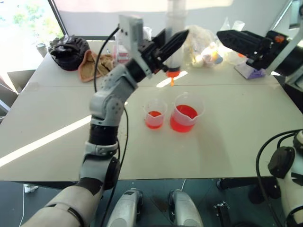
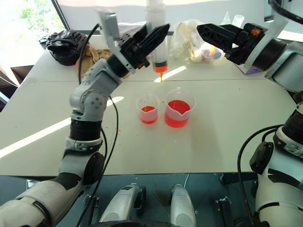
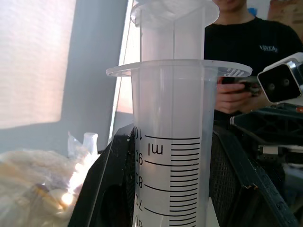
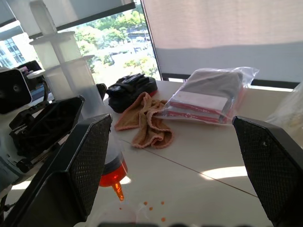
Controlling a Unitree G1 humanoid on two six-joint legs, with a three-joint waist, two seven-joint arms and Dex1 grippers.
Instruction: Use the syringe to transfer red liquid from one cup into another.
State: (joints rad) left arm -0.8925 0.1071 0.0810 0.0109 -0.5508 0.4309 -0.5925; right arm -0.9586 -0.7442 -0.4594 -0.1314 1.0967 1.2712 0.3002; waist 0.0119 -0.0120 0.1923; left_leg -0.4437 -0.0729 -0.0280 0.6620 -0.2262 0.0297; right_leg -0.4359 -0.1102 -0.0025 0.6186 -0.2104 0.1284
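My left gripper (image 1: 173,45) is shut on the syringe (image 1: 174,28) and holds it upright above the table, its orange tip (image 1: 173,74) pointing down over the gap behind the two cups. In the left wrist view the marked barrel (image 3: 173,156) stands between both fingers (image 3: 109,189). The larger cup (image 1: 187,113) holds red liquid (image 1: 183,120). The smaller cup (image 1: 155,113) to its left has a shallower red layer. My right gripper (image 1: 225,38) hangs open to the right of the syringe, apart from it, with nothing in it.
A black bag (image 1: 68,49) and a tan cloth (image 1: 94,64) lie at the table's far left. Plastic bags of small items (image 1: 203,47) sit behind the syringe, a purple object (image 1: 251,71) at the far right. Red drops (image 4: 154,205) dot the table. A person (image 3: 246,52) stands beyond.
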